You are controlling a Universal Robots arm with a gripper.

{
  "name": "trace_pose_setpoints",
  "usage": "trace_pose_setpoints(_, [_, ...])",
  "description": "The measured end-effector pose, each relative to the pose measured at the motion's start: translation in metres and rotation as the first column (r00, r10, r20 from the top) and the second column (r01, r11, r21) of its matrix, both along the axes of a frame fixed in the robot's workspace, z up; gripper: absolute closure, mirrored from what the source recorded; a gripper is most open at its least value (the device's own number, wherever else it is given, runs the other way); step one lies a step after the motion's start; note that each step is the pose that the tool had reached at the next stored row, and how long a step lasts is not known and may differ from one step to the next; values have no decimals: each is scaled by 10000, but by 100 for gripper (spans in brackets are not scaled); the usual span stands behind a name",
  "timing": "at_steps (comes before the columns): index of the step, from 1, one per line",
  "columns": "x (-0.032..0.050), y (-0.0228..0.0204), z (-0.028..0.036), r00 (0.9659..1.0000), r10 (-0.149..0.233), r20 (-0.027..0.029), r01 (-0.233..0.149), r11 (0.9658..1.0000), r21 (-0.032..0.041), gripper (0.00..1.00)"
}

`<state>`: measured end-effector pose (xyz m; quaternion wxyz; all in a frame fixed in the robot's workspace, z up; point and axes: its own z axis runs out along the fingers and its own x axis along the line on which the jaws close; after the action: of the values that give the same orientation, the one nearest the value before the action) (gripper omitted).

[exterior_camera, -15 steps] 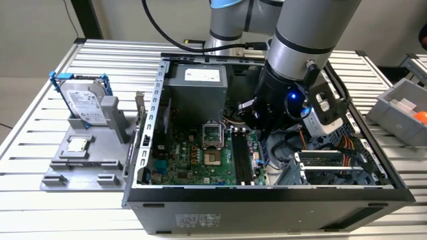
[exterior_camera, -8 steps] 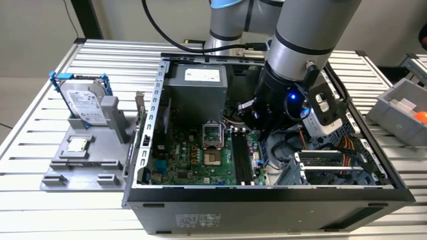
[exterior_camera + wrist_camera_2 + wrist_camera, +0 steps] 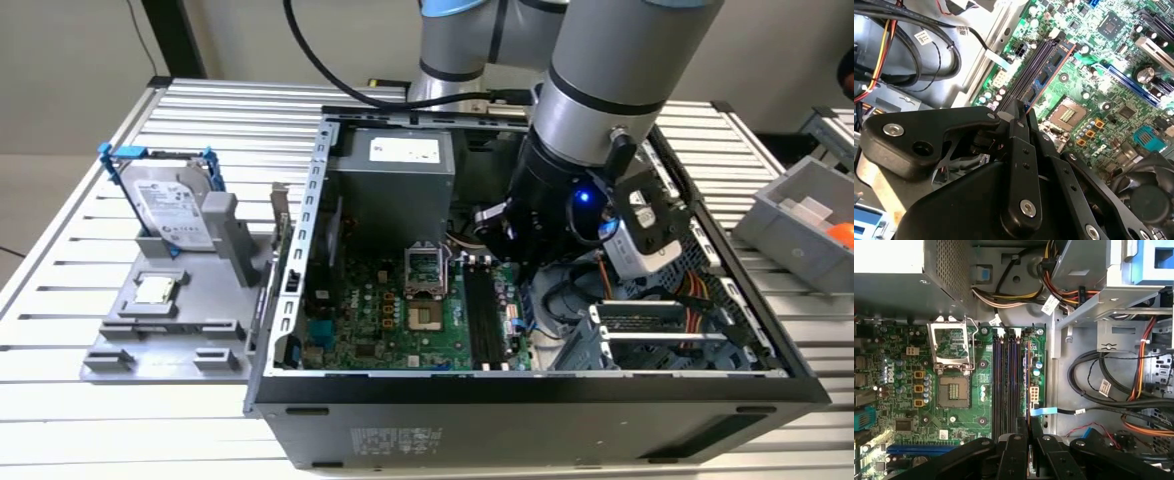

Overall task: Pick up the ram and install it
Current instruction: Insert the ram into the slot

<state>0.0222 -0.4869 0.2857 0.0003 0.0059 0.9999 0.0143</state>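
dark-green ram [image 3: 1046, 75]: held above the motherboard
gripper [image 3: 1028, 440]: fingers pinched on ram's edge
left: seating it in the slot, letting go

**Grey arm, black gripper**

The arm [image 3: 601, 60] is showing fat silver-grey tube sections with a black wrist, where a blue light [image 3: 583, 196] is glowing. A black cable [image 3: 310, 50] is trailing behind. The gripper [image 3: 1021, 117] is showing matte black linkage bars dotted with silver screws [image 3: 1027, 208].
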Motion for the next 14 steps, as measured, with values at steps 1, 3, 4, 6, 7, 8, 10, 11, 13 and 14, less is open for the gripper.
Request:
trace_pose_setpoints(1, [0, 0, -10, 10000, 0, 0, 0, 10000, 1, 100])
trace_pose_setpoints(3, [0, 0, -33, 10000, 0, 0, 0, 10000, 0, 100])
trace_pose_setpoints(4, [0, 0, -42, 10000, 0, 0, 0, 10000, 1, 100])
trace_pose_setpoints(6, [0, 0, -70, 10000, 0, 0, 0, 10000, 1, 100])
trace_pose_setpoints(7, [0, 0, -88, 10000, 0, 0, 0, 10000, 1, 100])
trace_pose_setpoints(8, [0, 0, -105, 10000, 1, 0, -1, 10000, 1, 100])
trace_pose_setpoints(10, [0, 0, -127, 10000, 0, 0, 0, 10000, 1, 100])
trace_pose_setpoints(11, [0, 0, -133, 10000, 0, -1, 0, 10000, 0, 100])
trace_pose_setpoints(13, [0, 0, -147, 10000, 0, -1, 0, 10000, -1, 100])
trace_pose_setpoints(14, [0, 0, -164, 10000, 0, -1, 0, 10000, 0, 100])
